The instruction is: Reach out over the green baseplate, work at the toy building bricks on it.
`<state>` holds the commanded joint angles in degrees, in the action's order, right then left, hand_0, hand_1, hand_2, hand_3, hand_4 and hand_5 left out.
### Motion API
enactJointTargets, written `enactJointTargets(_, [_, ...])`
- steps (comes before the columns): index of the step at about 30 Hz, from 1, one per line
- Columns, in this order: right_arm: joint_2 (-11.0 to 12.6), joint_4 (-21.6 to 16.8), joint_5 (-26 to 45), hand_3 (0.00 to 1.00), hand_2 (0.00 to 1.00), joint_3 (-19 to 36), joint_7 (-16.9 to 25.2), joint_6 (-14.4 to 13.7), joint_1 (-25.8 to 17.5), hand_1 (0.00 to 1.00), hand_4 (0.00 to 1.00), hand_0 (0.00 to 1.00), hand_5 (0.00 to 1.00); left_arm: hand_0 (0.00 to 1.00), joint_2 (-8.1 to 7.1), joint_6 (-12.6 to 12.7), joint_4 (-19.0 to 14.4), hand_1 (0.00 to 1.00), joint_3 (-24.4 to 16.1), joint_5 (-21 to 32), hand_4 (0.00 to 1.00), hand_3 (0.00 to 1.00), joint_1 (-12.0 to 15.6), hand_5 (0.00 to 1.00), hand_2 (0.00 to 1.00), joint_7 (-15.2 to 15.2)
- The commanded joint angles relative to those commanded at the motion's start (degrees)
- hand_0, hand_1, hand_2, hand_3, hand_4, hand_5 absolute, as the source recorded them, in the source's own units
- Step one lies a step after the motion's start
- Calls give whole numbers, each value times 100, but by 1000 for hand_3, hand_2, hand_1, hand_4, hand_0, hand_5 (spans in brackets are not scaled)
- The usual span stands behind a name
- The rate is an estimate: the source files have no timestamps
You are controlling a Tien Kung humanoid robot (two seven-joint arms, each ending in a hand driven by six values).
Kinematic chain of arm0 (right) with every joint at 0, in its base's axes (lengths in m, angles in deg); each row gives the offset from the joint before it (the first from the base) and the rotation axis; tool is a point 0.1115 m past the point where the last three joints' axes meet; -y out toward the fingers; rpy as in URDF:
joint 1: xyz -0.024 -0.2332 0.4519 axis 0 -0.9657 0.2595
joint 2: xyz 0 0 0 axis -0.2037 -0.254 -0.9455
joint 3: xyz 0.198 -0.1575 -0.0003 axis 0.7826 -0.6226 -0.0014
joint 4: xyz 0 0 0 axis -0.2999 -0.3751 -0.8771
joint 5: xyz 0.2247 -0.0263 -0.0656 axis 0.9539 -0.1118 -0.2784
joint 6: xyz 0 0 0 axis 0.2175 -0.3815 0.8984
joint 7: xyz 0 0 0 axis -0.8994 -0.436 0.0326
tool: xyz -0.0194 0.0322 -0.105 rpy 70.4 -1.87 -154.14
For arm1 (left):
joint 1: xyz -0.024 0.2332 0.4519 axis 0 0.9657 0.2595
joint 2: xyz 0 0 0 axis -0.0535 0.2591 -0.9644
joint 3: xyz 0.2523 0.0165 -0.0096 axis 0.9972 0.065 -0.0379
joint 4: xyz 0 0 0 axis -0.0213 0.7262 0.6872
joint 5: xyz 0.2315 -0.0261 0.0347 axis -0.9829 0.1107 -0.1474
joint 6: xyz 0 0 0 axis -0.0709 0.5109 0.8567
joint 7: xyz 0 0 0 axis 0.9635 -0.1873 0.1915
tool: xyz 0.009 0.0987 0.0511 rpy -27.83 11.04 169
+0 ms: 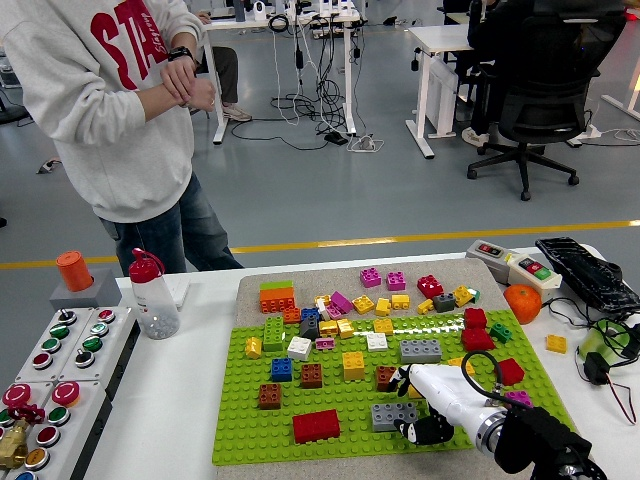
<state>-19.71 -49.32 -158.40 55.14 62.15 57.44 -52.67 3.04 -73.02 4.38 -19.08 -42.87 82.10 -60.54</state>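
right hand [418, 405] on green baseplate [250, 425], bricks crowding round

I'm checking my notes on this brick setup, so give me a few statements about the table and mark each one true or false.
1. The right robot hand is over the green baseplate. True.
2. A large red brick sits near the baseplate's front edge. True.
3. The orange fruit lies on the baseplate. False: it rests on the white table, right of the baseplate.
4. The person is reaching onto the table. False: the person stands behind it, hands together at chest height.
5. The red-capped bottle stands left of the baseplate. True.
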Motion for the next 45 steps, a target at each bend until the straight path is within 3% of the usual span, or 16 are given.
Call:
enactJointTargets(29, [-23,322,-176,671,656,-103,200,-51,48,212,724,46,171,678,0,-2,0,701,15,10,334,578,-2,998,723,-14])
enactJointTargets(30, [-24,332,-191,645,602,-108,226,-73,49,213,715,43,159,678,0,-2,0,701,16,9,334,577,-3,998,723,-15])
enactJointTargets(45, [-19,375,-377,564,547,-154,418,-204,49,214,684,30,104,678,0,-6,0,700,15,-8,334,578,-1,998,723,-22])
